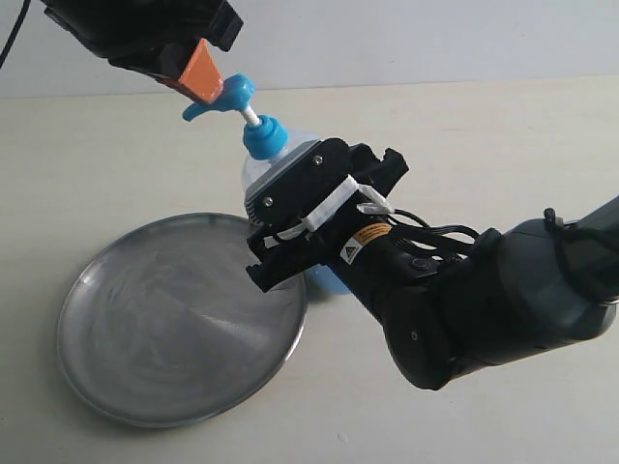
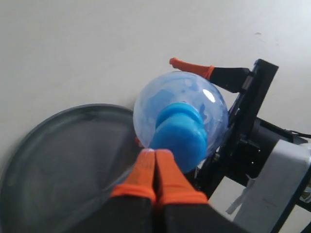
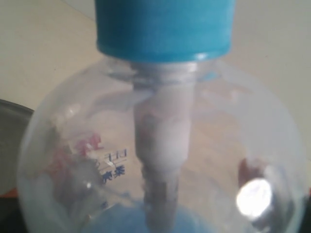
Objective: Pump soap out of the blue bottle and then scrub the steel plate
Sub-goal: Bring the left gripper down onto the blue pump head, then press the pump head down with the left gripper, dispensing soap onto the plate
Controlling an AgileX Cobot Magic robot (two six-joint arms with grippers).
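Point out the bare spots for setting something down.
Free: the table strip behind the blue bottle, and the near patch between the steel plate and the right arm. Crowded: the bottle, right gripper around it, left gripper on its pump.

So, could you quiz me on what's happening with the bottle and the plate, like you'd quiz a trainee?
1. True or false: the bottle lies on its side.
2. The right gripper holds: A a sponge, B the bottle's body, C nothing.
3. Which gripper touches the pump head, and is it open or shut?
Key: 1 false, it stands upright. 2 B. 3 the left gripper, shut.
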